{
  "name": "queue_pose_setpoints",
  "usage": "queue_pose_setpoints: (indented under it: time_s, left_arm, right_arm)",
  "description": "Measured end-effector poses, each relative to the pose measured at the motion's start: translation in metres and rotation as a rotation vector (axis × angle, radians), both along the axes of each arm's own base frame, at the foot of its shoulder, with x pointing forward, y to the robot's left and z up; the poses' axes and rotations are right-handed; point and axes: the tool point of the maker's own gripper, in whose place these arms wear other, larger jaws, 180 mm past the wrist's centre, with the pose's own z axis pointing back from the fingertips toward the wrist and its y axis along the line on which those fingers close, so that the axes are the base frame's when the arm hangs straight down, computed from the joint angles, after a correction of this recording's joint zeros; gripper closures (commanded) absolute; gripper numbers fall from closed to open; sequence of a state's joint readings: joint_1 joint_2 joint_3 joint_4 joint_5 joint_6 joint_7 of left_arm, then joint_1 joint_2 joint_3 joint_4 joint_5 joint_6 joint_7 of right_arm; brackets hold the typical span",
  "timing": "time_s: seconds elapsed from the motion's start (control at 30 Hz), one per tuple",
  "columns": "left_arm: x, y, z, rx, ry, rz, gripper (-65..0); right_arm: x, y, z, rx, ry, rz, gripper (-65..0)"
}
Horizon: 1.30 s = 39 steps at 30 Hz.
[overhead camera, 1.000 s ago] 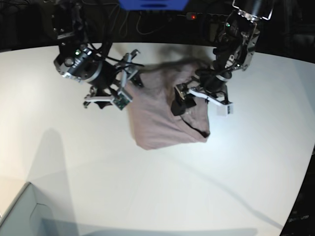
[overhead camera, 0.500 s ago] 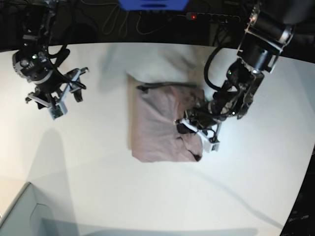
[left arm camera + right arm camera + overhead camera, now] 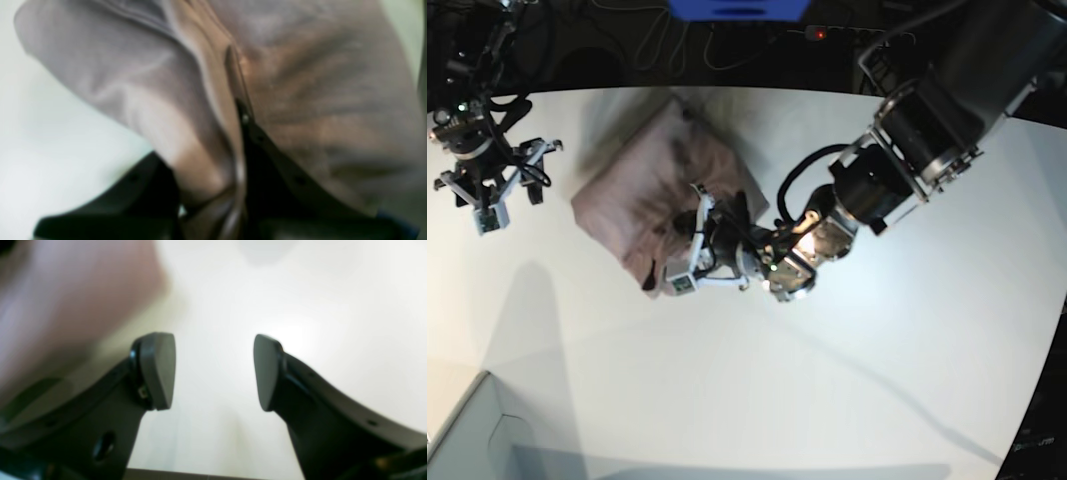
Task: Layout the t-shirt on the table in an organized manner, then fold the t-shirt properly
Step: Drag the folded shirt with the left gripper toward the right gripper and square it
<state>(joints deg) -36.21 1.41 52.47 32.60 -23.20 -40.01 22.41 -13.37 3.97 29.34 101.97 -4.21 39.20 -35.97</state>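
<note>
White desk (image 3: 847, 380) carries the t-shirt (image 3: 642, 190), bunched at centre-left. Left gripper (image 3: 689, 258) lies low across it, jaws pinching a fabric fold. Right gripper (image 3: 489, 190), well apart at desk's far-left edge, jaws spread, empty. Grey box corner (image 3: 472, 440) bottom-left

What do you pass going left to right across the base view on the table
right pincer, open and empty → t-shirt, bunched on the table → left pincer, shut on the shirt's near edge
</note>
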Motion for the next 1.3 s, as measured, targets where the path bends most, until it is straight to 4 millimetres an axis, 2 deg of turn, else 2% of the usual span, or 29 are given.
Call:
queue_pose_setpoints:
  time_s: [0.1, 0.27, 0.5, 0.7, 0.8, 1.03, 1.07, 1.13, 1.2, 1.27, 1.3]
  left_arm:
    - [0.002, 0.0, -0.005, 0.09, -0.102, -0.111, 0.0]
    - [0.007, -0.01, -0.004, 0.139, -0.246, -0.239, 0.0]
    - [0.007, -0.02, -0.002, 0.16, -0.316, -0.311, 0.0]
    - [-0.006, -0.037, -0.004, 0.221, -0.392, -0.453, 0.0]
    - [-0.01, -0.039, -0.006, 0.233, -0.407, -0.497, 0.0]
    - [-0.005, -0.039, -0.002, 0.227, -0.414, -0.488, -0.3]
    - [-0.002, -0.038, 0.0, 0.225, -0.408, -0.471, -1.9]
    - [0.003, -0.036, 0.003, 0.227, -0.399, -0.452, -9.2]
    - [0.013, -0.036, 0.012, 0.233, -0.426, -0.441, -21.1]
    - [0.023, -0.045, 0.032, 0.191, -0.47, -0.419, -33.3]
    - [0.028, -0.052, 0.043, 0.159, -0.493, -0.408, -37.3]
  right_arm:
    - [-0.002, -0.005, 0.0, -0.003, 0.001, -0.016, -36.9]
    - [-0.013, 0.003, -0.009, 0.026, 0.024, -0.034, -36.9]
    - [-0.012, 0.01, -0.011, 0.047, 0.02, -0.04, -36.9]
    - [-0.013, 0.011, -0.012, 0.053, 0.022, -0.043, -36.9]
    - [-0.016, 0.008, -0.012, 0.063, 0.018, -0.068, -36.9]
    - [-0.021, 0.001, -0.014, 0.064, 0.021, -0.105, -36.9]
    - [-0.021, 0.001, -0.014, 0.064, 0.021, -0.105, -36.9]
    - [-0.022, 0.003, -0.014, 0.069, 0.022, -0.107, -36.9]
    - [-0.021, 0.004, -0.014, 0.071, 0.021, -0.103, -36.9]
    - [-0.02, 0.005, -0.014, 0.071, 0.019, -0.102, -36.9]
    - [-0.02, 0.005, -0.014, 0.072, 0.018, -0.101, -36.9]
